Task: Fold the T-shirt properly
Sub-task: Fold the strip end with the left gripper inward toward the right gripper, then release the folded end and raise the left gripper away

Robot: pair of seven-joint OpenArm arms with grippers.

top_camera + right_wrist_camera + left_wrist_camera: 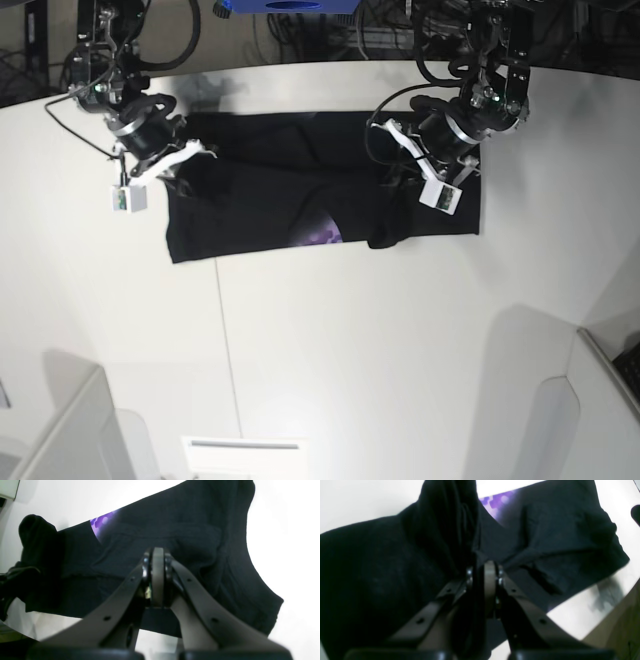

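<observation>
We see the T-shirt (pixel 300 190) spread near the table's (pixel 330 340) far edge — our left gripper (pixel 483 576) pinches a raised fold of it, while our right gripper (pixel 157 565) sits closed, jaws together, above the cloth.

The left wrist view is somewhat soft, the right one fairly sharp, their white table (pixel 287 555) partly blown out by glare, dark shirt folds still visible.
</observation>
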